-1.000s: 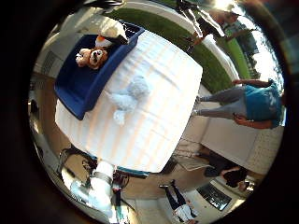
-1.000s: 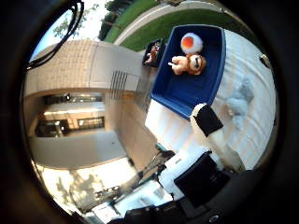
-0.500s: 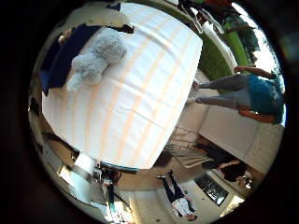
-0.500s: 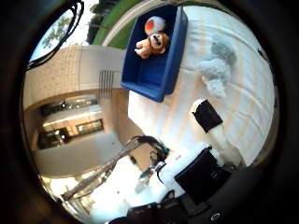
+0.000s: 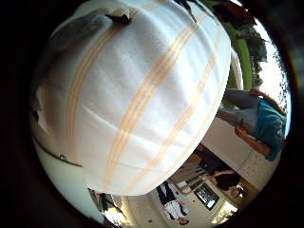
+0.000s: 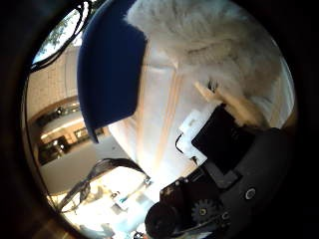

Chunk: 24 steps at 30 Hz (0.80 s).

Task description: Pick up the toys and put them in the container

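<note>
robot hand [image 6: 219, 169] has dropped low over the fluffy grey-white plush toy [image 6: 209, 45] | toy on white orange-striped bench [image 5: 142, 104], beside dark-blue plastic container [image 6: 112, 74] | finger state: cannot tell | grasp seems imminent

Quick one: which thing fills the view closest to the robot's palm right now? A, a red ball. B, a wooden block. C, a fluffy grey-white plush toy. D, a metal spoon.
C: in the thumb side palm view the fluffy plush toy fills much of the picture, lying on the striped white cloth beside the blue container, just beyond the hand.
</note>
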Motion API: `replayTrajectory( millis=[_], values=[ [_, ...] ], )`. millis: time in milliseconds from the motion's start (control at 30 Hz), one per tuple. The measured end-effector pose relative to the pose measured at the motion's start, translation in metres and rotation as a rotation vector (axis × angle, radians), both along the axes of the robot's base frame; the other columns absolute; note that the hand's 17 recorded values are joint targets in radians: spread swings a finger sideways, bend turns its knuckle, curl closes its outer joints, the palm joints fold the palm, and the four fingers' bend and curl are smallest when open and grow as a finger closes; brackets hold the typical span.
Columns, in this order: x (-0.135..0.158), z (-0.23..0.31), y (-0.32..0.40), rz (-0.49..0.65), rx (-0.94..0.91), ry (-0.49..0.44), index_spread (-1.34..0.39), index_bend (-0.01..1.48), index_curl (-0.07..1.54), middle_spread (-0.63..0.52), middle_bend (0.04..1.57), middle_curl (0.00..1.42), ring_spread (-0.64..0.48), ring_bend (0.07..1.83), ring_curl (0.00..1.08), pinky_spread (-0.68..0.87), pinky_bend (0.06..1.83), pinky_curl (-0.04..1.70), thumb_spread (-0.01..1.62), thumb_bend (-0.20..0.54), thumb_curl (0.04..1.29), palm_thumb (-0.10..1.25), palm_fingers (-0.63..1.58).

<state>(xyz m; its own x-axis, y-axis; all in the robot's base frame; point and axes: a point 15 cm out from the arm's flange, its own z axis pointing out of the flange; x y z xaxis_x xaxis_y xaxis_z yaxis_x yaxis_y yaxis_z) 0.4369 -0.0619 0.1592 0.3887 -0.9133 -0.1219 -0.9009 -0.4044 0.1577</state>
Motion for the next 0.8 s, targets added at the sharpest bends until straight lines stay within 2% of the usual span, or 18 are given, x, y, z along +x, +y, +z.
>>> replayTrajectory(
  millis=[67,100,233,333,533,733,800],
  values=[
    [0.002,0.013,-0.003,-0.007,0.000,-0.029,-0.40,0.11,0.21,-0.04,0.66,0.46,0.20,0.89,0.36,0.44,0.66,0.17,1.12,0.013,0.48,0.88,1.27],
    [0.002,0.019,-0.004,-0.013,0.000,-0.041,-0.44,0.17,0.25,-0.07,0.75,0.51,0.16,1.00,0.43,0.44,0.80,0.23,1.12,0.023,0.50,0.91,1.31],
    [-0.003,0.044,-0.006,-0.028,0.004,-0.067,-0.54,0.25,0.29,-0.11,0.95,0.64,0.07,1.19,0.58,0.40,1.07,0.37,1.13,0.030,0.53,0.98,1.23],
    [-0.022,0.063,-0.002,-0.027,0.013,-0.031,-0.62,0.31,0.32,-0.14,1.05,0.72,0.02,1.27,0.64,0.36,1.23,0.45,1.13,0.016,0.56,1.00,1.15],
    [-0.078,0.119,0.012,-0.020,0.035,0.080,-0.77,0.45,0.40,-0.17,1.15,0.82,-0.04,1.35,0.71,0.28,1.39,0.57,1.14,-0.013,0.60,1.01,1.03],
    [-0.097,0.214,0.047,0.033,0.056,0.033,-0.87,0.55,0.50,-0.18,1.22,0.89,-0.07,1.41,0.75,0.22,1.46,0.65,1.14,-0.015,0.63,1.00,0.94],
    [-0.098,0.253,0.078,0.054,0.076,-0.010,-0.89,0.56,0.52,-0.19,1.23,0.90,-0.08,1.42,0.75,0.22,1.48,0.67,1.14,-0.015,0.63,1.00,0.92]
  ],
)
